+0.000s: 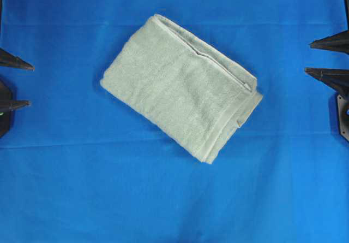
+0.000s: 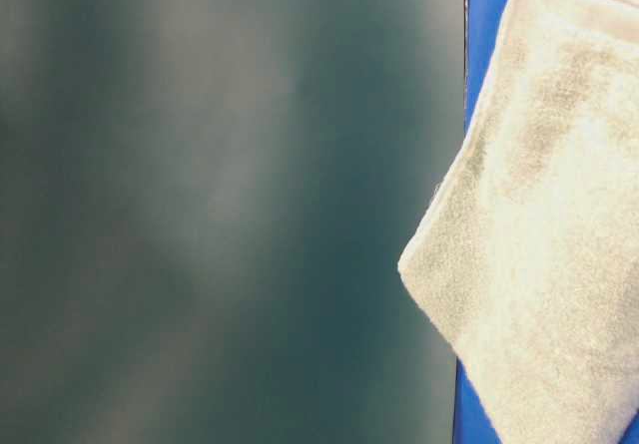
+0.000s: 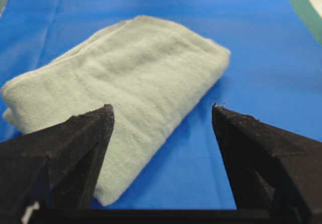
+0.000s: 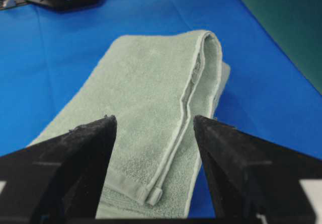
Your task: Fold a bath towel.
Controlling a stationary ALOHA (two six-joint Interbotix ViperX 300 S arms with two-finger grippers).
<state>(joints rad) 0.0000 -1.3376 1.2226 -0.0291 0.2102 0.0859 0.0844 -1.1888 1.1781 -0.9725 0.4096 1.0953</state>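
Already folded into a compact stack, the bath towel lies askew mid-worktop; left pincer and right pincer sit at opposite edges, both agape and empty, apparently clear since folding looks complete.

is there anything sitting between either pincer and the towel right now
Nothing visible. In the overhead view only bare blue table cover lies between the left pincer and the bath towel, and likewise for the right pincer. Both pincers are open and empty, clear of the folded towel.
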